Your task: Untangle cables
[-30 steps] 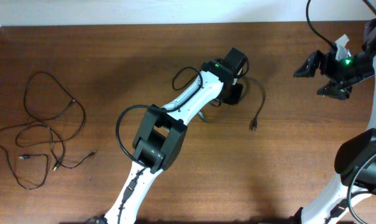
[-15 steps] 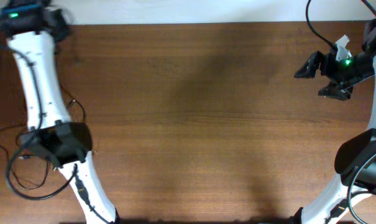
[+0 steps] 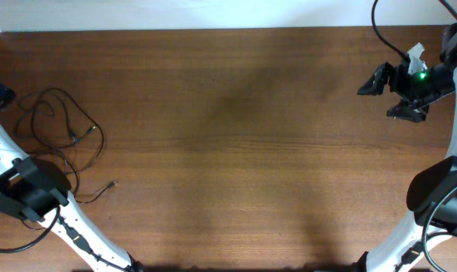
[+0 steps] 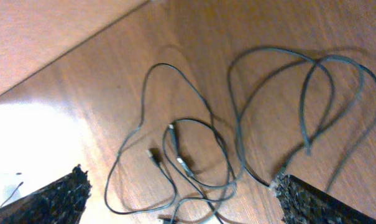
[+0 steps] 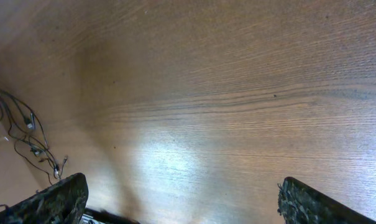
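Observation:
The cables [image 3: 58, 143] are several thin black wires with small plugs, lying in overlapping loops at the table's left end. In the left wrist view the cables [image 4: 237, 137] spread across the wood below my left gripper [image 4: 181, 199], whose jaws stand wide open above them and hold nothing. In the overhead view the left gripper [image 3: 0, 94] sits at the far left edge, just beside the pile. My right gripper [image 3: 375, 101] hovers open and empty at the far right. Its wrist view shows the right gripper [image 5: 181, 205] over bare wood, with the cables [image 5: 26, 134] small and far off.
The wooden table [image 3: 228, 151] runs up to a pale wall along its back edge. My left arm's elbow [image 3: 24, 189] lies over the lower part of the cable pile. The right arm's thick black cable [image 3: 383, 34] loops above the right gripper.
My left arm has swung from mid-table to the far left edge. The cable that lay mid-table is gone from there. The left jaws have opened. The right arm has not moved.

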`<state>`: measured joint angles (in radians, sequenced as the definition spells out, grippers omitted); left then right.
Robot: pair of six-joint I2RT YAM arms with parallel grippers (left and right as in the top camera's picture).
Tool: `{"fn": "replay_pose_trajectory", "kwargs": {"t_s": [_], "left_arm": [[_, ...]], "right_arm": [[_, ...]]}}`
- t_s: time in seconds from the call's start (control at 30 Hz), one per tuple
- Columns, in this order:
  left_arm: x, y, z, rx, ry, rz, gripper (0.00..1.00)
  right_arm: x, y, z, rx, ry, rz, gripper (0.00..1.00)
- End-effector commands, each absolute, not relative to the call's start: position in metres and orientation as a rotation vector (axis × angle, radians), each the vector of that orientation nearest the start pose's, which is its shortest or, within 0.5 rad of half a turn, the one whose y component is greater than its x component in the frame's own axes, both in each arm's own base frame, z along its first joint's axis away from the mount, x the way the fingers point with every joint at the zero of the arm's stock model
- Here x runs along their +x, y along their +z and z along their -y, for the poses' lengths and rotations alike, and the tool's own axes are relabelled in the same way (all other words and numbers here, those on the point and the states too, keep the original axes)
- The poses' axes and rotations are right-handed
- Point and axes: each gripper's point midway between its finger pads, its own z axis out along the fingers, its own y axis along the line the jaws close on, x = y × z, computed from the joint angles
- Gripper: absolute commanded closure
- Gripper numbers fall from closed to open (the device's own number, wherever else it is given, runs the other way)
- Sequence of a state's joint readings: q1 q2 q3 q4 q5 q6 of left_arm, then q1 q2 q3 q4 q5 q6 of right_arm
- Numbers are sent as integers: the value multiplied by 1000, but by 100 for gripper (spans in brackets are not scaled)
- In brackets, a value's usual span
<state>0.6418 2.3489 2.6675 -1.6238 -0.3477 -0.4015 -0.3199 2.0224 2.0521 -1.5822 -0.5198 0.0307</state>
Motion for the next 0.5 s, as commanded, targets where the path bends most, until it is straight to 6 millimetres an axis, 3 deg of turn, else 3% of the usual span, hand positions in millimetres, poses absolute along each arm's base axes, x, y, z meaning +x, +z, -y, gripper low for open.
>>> {"fn": "replay_pose_trajectory", "kwargs": {"t_s": [0.0,0.1,0.13,0.2,0.27,0.33,0.37,0.47], "left_arm": [[374,221,-309,-1358,397,-2483,1],[416,312,-220,-813,165,-2451,1],[422,345,-173,-592,86,-2427,1],[412,381,-105,-399,25,-2399,1],[412,387,-35,-204,-94,-2421,1],[415,384,4,-90,-136,-2442,1],[414,381,33,-5,-162,-2456,1],[413,380,48,38,-176,-2458,1]], "right_arm": [[386,215,28,451,753,-2883,1],[378,262,2,266,623,-2806,1],[368,296,-15,163,579,-2727,1],[344,345,-28,72,511,-2600,1],[312,377,-36,34,493,-2509,1],[299,380,-26,88,413,-2515,1],[292,374,-17,119,343,-2553,1],[289,367,7,274,187,-2581,1]]}}
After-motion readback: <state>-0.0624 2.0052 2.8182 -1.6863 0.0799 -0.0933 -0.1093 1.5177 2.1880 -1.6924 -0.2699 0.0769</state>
